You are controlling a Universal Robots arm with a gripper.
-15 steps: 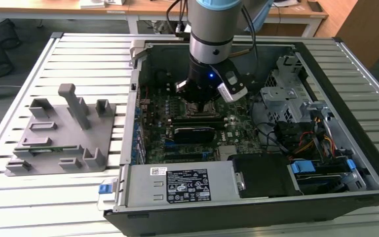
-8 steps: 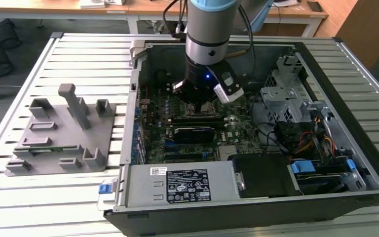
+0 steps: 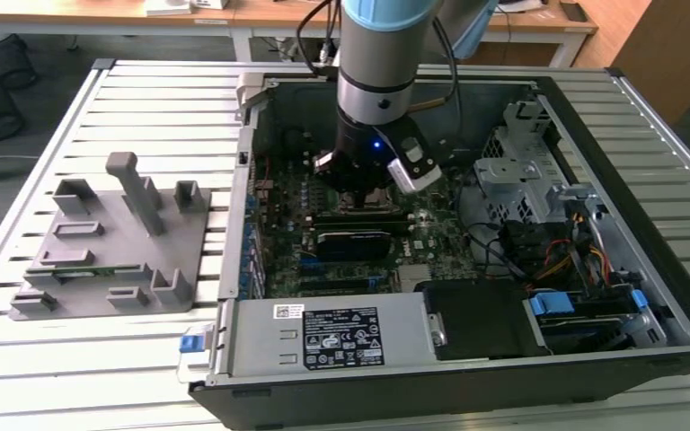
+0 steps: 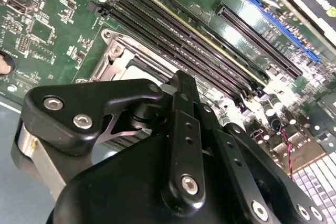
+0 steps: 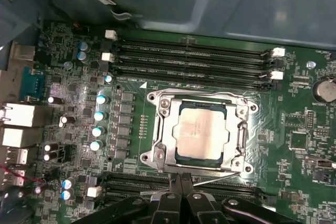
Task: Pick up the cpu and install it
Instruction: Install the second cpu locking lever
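The cpu (image 5: 201,131) sits in its socket (image 5: 163,148) just beyond the empty end effector (image 5: 180,182), fingers pressed together.

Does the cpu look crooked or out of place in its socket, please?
Nothing stands out: in the first wrist view the cpu lies flat and square within the socket frame, with no visible damage.

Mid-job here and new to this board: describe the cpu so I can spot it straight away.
Start at the green motherboard inside the open computer case. In the first wrist view, find the square metal socket frame between two banks of long black memory slots. The cpu is the flat silver-grey square lying inside that frame, close ahead of the gripper; nothing else there is a plain metal plate.
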